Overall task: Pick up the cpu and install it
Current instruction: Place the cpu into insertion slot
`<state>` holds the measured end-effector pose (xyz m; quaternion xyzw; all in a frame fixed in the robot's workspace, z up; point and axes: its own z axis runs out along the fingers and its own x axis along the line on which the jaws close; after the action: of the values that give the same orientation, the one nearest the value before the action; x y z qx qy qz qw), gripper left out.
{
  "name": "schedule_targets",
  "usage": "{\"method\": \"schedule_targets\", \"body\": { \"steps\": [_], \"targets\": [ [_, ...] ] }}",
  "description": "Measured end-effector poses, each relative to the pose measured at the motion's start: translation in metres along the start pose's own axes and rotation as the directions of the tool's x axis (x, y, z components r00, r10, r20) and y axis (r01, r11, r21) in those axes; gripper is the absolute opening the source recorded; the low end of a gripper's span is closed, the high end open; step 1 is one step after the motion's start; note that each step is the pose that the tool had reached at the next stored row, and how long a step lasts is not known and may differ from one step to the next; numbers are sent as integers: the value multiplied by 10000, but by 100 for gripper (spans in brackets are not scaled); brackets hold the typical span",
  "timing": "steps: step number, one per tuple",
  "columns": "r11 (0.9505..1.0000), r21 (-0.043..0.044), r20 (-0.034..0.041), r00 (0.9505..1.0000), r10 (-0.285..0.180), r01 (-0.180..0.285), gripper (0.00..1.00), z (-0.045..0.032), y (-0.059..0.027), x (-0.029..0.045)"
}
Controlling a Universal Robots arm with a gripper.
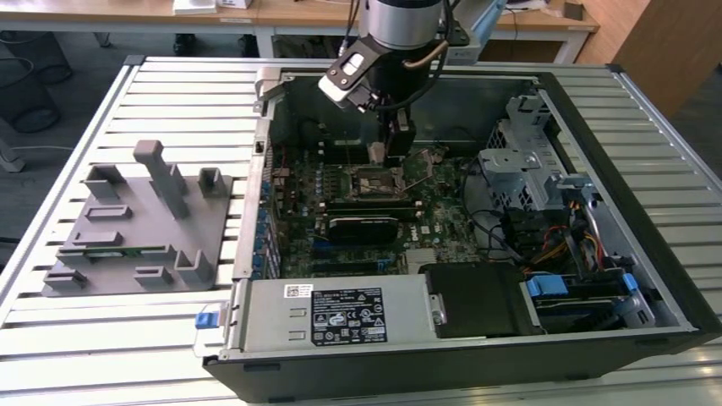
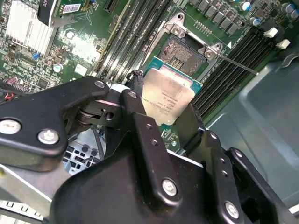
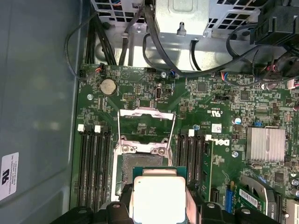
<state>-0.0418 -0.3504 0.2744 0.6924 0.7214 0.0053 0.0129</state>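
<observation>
The cpu [image 2: 172, 93] is a flat square chip with a shiny silver top, and my gripper [image 2: 164, 99] is shut on it, one black finger on each of two opposite edges. It hangs a little above the motherboard, next to the open socket [image 2: 186, 50]. In the first wrist view the cpu [image 3: 159, 197] overlaps the near edge of the socket [image 3: 140, 164], whose metal load plate [image 3: 147, 123] is flipped open. In the exterior view my gripper [image 1: 391, 150] reaches down into the open computer case [image 1: 631, 169], just above the socket [image 1: 378, 180].
A grey fixture plate [image 1: 135, 222] with upright blocks lies on the slatted table at the exterior view's left. Inside the case are the power supply [image 1: 327, 315], a metal drive cage [image 1: 522, 161], bundled cables [image 3: 154, 42], memory slots [image 3: 93, 163] and a finned heatsink [image 3: 265, 143].
</observation>
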Motion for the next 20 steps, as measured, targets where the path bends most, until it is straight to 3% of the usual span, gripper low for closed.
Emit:
{"method": "schedule_targets", "body": {
  "steps": [6,20],
  "targets": [
    [10000,0,1,10000,-1,1,53,11,-48,2],
    [10000,0,0,10000,-2,2,53,73,-53,3]
  ]
}}
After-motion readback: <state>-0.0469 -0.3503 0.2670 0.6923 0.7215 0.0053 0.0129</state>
